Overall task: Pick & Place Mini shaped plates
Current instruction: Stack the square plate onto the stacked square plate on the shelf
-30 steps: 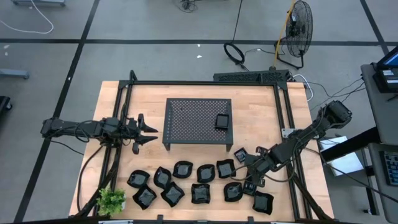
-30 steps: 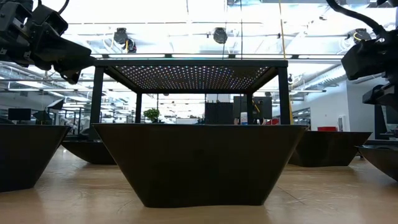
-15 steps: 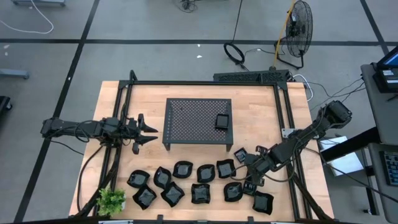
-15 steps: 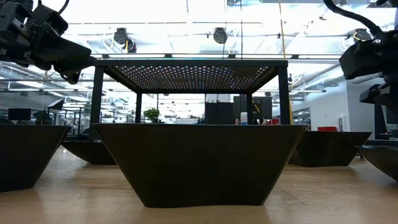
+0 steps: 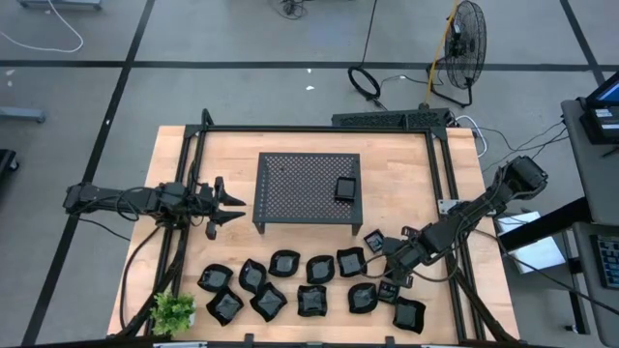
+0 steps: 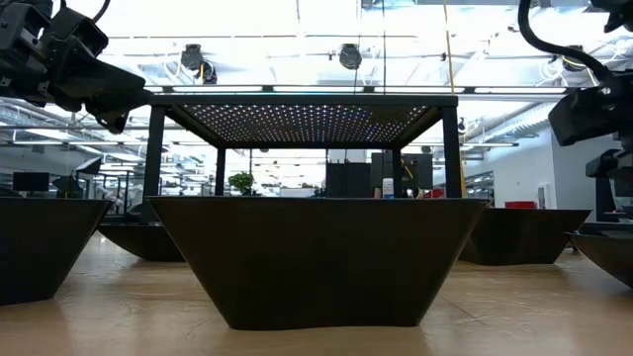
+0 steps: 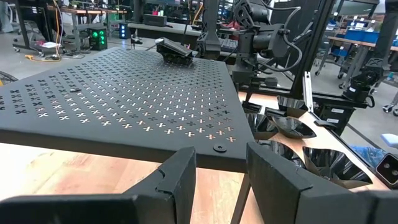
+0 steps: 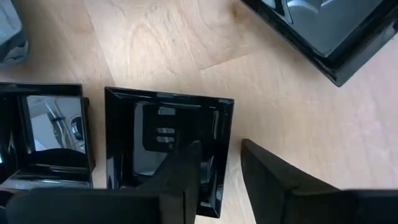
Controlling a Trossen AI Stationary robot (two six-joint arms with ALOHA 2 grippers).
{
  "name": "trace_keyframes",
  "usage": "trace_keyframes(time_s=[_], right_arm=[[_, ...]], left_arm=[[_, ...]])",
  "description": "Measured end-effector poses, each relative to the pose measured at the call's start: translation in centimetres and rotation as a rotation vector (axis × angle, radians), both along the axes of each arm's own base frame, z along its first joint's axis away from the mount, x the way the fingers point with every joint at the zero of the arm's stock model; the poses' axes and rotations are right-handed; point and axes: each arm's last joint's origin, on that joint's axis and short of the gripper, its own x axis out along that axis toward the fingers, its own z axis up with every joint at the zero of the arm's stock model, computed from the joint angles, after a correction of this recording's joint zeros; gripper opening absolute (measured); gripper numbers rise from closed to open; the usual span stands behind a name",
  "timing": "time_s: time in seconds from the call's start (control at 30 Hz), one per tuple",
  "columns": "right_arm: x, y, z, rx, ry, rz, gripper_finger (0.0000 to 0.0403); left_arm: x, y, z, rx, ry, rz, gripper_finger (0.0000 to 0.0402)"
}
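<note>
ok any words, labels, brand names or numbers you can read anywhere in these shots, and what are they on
No readable text in any view.
Mini shaped plates: glossy black, unmarked; the pale bars on the square one are reflections, not print.
Rack: only a pattern of cross-shaped holes, no label.
Green-lit equipment in the room behind: too small and blurred to read.
Blue screen at the edge of the high view: too small to read.
</note>
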Motion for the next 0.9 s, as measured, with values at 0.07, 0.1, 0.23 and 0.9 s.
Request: trace_keyframes(time_s=[0.07, 0.1, 0.23, 0.9], right_arm=[[0.0, 0.0, 0.1, 0.020, 0.003, 0.008, 0.0095], [0.0, 0.1, 0.1, 0.031, 0.006, 0.012, 0.0091], [-0.1, 0.2, 0.4, 0.075, 0.018, 0.025, 0.0068], [-0.8, -1.3, 3.7, 0.203, -0.085, -0.021, 0.0000]], left_arm=[[0.0, 0.0, 0.0, 0.000, 0.000, 0.000, 0.0145], [0.0, 0.0, 0.0, 0.000, 0.000, 0.000, 0.0145], [0.0, 0.0, 0.0, 0.000, 0.000, 0.000, 0.0145], [0.0, 0.0, 0.0, 0.000, 0.000, 0.000, 0.0145]])
